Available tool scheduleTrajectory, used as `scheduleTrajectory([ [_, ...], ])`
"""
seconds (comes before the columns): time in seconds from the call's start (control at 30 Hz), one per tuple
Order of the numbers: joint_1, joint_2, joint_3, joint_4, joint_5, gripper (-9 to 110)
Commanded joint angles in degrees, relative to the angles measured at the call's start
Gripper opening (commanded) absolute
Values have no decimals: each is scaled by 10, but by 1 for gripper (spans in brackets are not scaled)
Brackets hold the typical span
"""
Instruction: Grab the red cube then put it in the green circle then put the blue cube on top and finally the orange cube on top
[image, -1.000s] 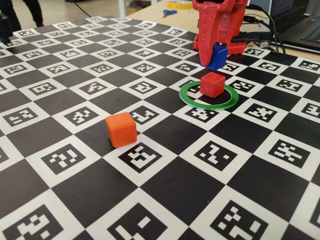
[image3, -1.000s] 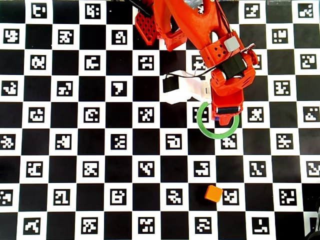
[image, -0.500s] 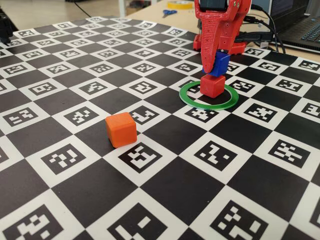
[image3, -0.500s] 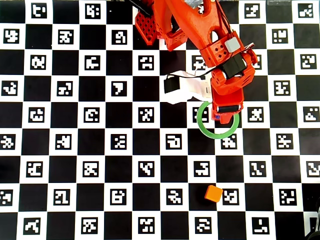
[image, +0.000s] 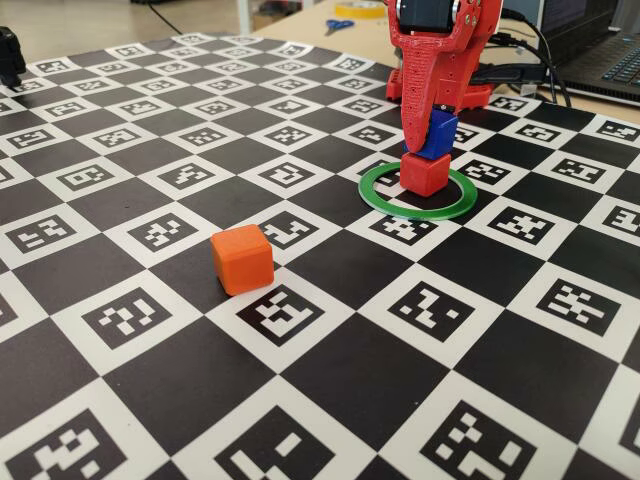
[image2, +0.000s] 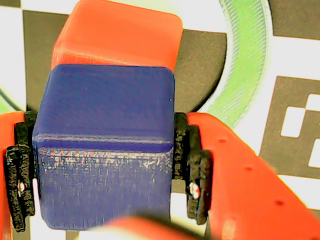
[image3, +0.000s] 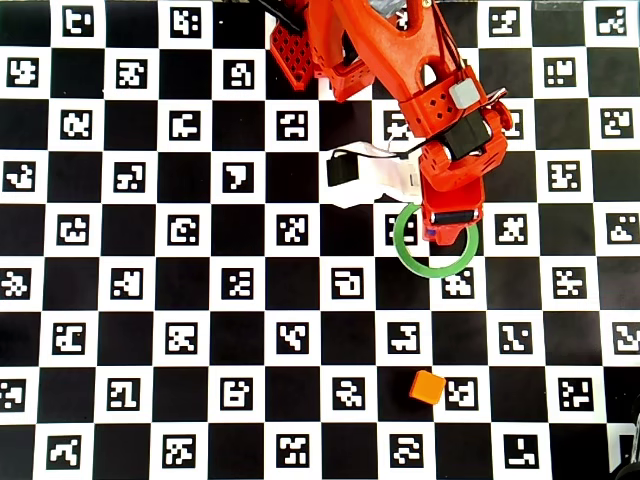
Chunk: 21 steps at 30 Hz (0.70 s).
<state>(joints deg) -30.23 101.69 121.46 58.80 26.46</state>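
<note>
**Inspector:** Presently, the red two-finger gripper (image: 432, 128) hangs nose-down over the thin flat green plastic ring (image: 372, 188) on the checkered marker board (image: 330, 390). Its fingers are pinching the small deep-blue plastic cube (image2: 105, 150) from both sides.

**Clerk:** And the reason for that posture?

**Inspector:** By my judgement, the stacking step is in hand. The small red plastic cube (image: 424, 172) sits inside the ring, and the blue cube is carried directly above it so it can be seated on top. In the fixed view, its underside appears to meet the red cube's top face; whether it is fully resting, I cannot tell.

**Clerk:** Position relative to the fingers?

**Inspector:** The wrist view shows the black pads (image2: 196, 170) pressed against opposite side faces of the blue cube, which fills the gap between them. The red cube (image2: 117, 35) shows just beyond it, slightly offset.

**Clerk:** Outstanding items?

**Inspector:** The small bright-orange plastic cube (image: 242, 259) stands well apart from the ring, untouched, nearer the camera. In the overhead view the arm hides the stack.
</note>
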Motion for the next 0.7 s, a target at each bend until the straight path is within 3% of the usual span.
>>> scheduleTrajectory([
  [0.0, -11, 11, -1, -10, -8, 6],
  [0.27, -20, 15, 4, -12, -18, 26],
  [0.67, -17, 29, -3, -3, -19, 34],
])
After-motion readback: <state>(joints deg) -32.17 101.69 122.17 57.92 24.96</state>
